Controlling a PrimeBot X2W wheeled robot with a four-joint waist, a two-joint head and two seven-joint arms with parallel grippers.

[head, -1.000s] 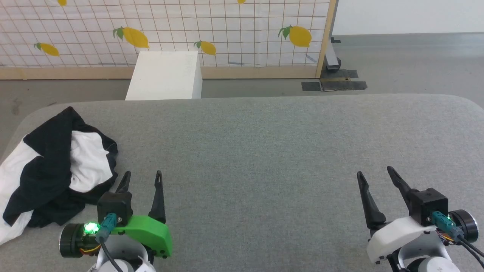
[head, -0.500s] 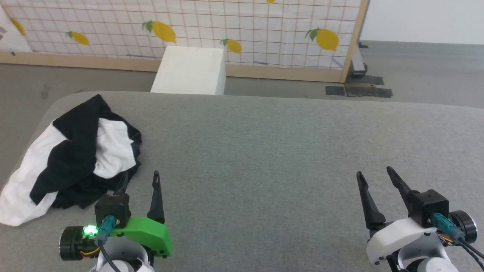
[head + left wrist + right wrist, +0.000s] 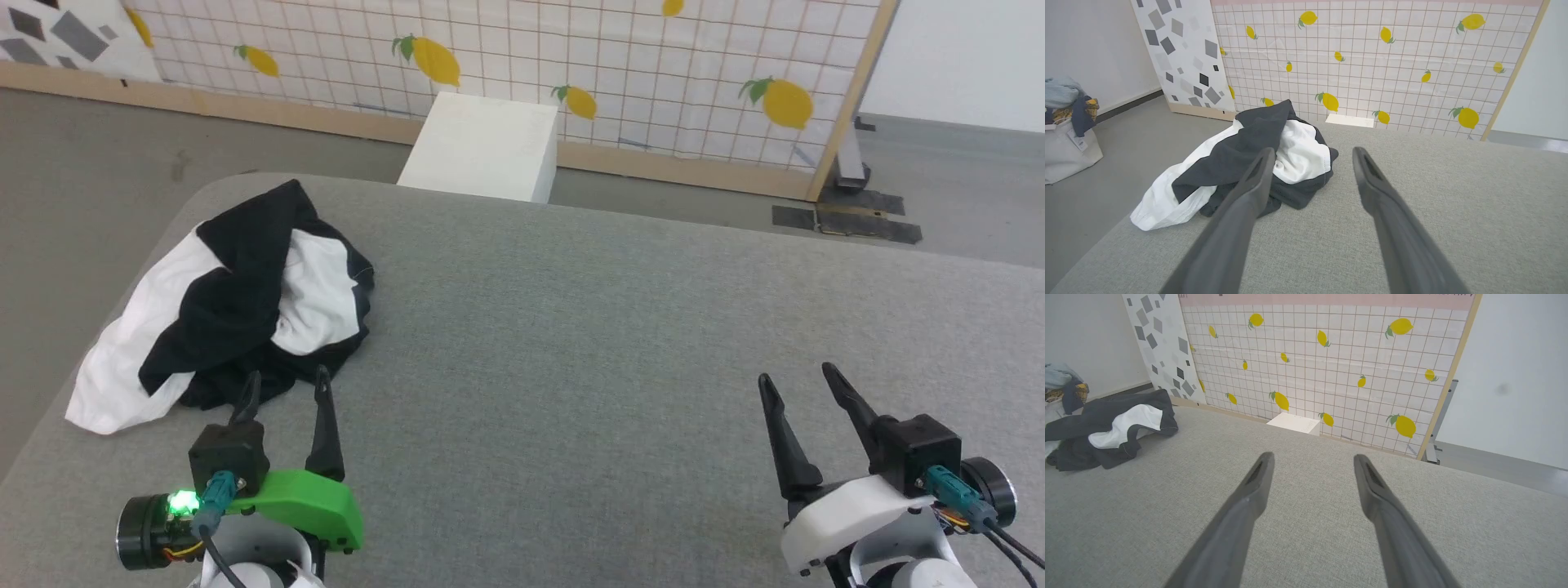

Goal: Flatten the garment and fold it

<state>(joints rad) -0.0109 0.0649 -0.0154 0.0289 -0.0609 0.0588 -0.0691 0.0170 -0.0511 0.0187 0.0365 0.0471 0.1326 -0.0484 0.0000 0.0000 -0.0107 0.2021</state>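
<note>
A crumpled cotton long-sleeved shirt, white with black sleeves (image 3: 245, 302), is lying in a heap near the left edge of a grey fabric-covered table (image 3: 612, 327). The robot's left claw (image 3: 287, 373) is hovering just beside the heap's near edge, dark fingers spread wide, holding nothing. The right claw (image 3: 796, 371) is hanging well apart over bare table, equally wide and empty.
</note>
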